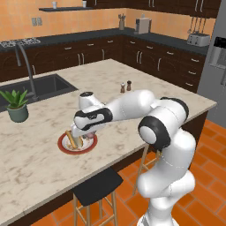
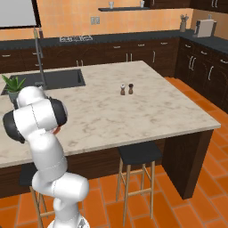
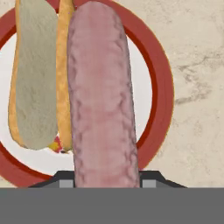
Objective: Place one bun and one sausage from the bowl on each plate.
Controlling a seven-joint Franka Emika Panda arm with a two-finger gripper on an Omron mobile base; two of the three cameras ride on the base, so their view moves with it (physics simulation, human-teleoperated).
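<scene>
A white plate with a red rim [image 1: 66, 150] [image 3: 164, 87] lies near the island counter's front edge. On it rests a golden-tan bun [image 1: 70, 140] [image 3: 35, 78], split side up. My gripper [image 1: 86, 133] [image 3: 107, 183] hangs low over the plate's right part, shut on a pinkish sausage [image 3: 103, 96]. In the hand view the sausage runs lengthwise beside the bun, over the plate. Whether it touches the plate I cannot tell. The bowl is out of view.
A potted plant [image 1: 17, 106] and a sink [image 1: 44, 86] are at the counter's left. Two small shakers [image 1: 126, 86] [image 2: 126, 89] stand mid-counter. Black-seated stools [image 1: 97, 185] [image 2: 138, 153] stand below the counter's front edge.
</scene>
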